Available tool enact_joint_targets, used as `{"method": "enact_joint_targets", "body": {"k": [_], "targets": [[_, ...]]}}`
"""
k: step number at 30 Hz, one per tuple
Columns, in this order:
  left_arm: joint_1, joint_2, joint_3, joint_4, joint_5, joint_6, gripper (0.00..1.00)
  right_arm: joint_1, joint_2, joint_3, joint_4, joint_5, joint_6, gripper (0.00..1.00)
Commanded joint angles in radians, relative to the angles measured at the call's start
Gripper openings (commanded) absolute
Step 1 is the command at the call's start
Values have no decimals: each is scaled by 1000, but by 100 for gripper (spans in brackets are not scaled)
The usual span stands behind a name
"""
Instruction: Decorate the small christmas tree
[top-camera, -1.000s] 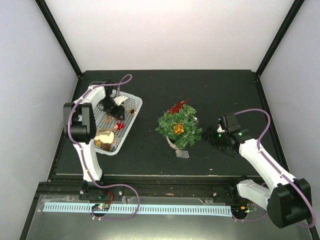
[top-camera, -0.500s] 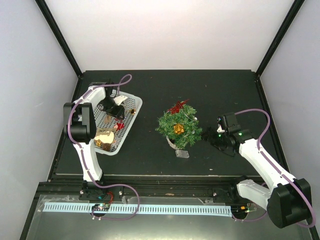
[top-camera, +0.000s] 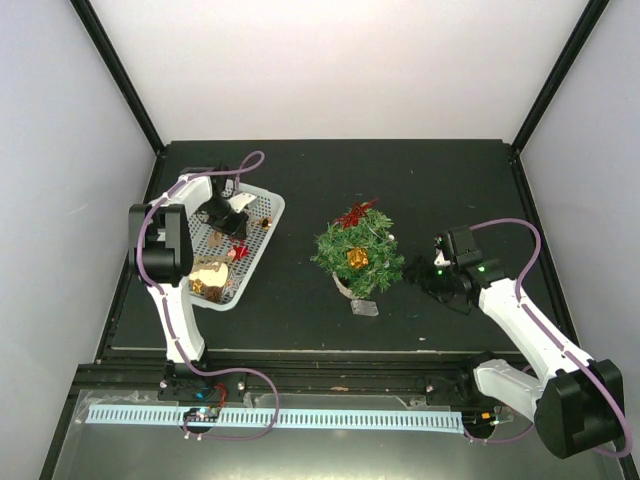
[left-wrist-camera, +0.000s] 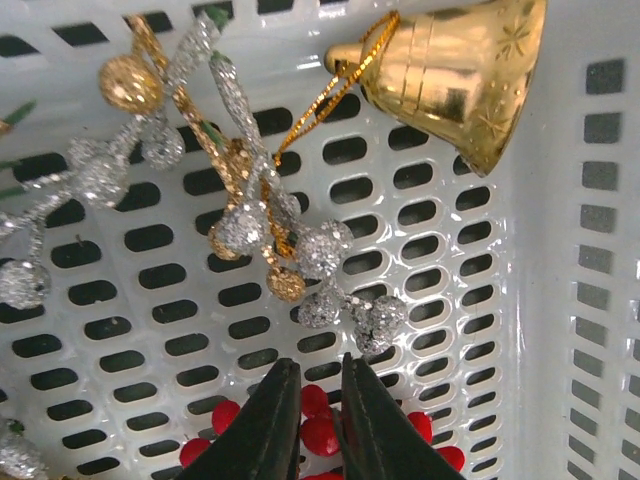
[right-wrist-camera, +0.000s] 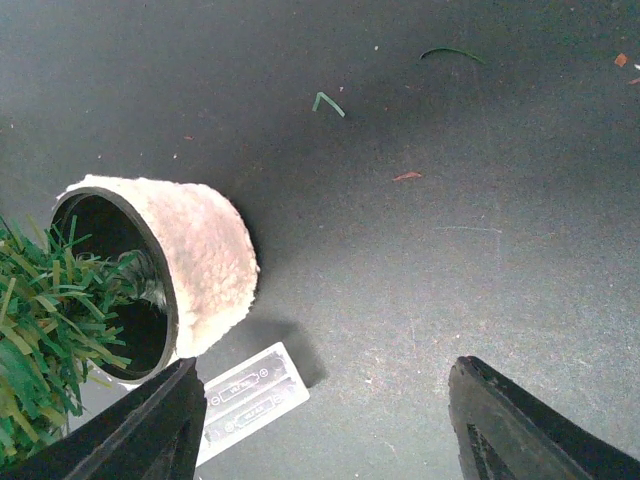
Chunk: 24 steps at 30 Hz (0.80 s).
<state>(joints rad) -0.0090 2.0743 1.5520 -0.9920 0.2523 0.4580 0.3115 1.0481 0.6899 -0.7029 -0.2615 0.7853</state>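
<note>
The small christmas tree (top-camera: 358, 255) stands mid-table with a red bow (top-camera: 357, 213) and a gold gift box (top-camera: 356, 258) on it. My left gripper (top-camera: 232, 228) is down inside the white basket (top-camera: 268, 232). In the left wrist view its jaws (left-wrist-camera: 318, 365) stand narrow around a red berry sprig (left-wrist-camera: 320, 436), the berries pinched between them. A silver and gold glitter sprig (left-wrist-camera: 250, 220) and a gold bell (left-wrist-camera: 455, 70) lie just beyond. My right gripper (top-camera: 432, 283) hangs open and empty right of the tree; its view (right-wrist-camera: 325, 372) shows the fuzzy whitish pot (right-wrist-camera: 200, 265) and green needles (right-wrist-camera: 40, 330).
A clear battery box (right-wrist-camera: 250, 395) lies flat on the black table by the pot. A larger gold ornament (top-camera: 208, 273) sits at the basket's near end. The basket wall (left-wrist-camera: 560, 300) rises right of my left fingers. Black frame posts and white walls bound the table.
My left jaws have closed in on the red berries. The right arm and the tree have not moved.
</note>
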Motion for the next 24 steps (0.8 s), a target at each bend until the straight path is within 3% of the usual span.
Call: {"method": "enact_joint_targets", "body": {"k": [1,16,24], "targets": [[-8,-5,-14,14,15,8,14,-3,-16,37,-22,-4,-19,68],[-3,-269,91,-202,55,56,12,-3,-49,104,-87,58,-103,67],[-2,-400,266,-411,187,85,12,42,-155,368,-215,157,-290,64]]}}
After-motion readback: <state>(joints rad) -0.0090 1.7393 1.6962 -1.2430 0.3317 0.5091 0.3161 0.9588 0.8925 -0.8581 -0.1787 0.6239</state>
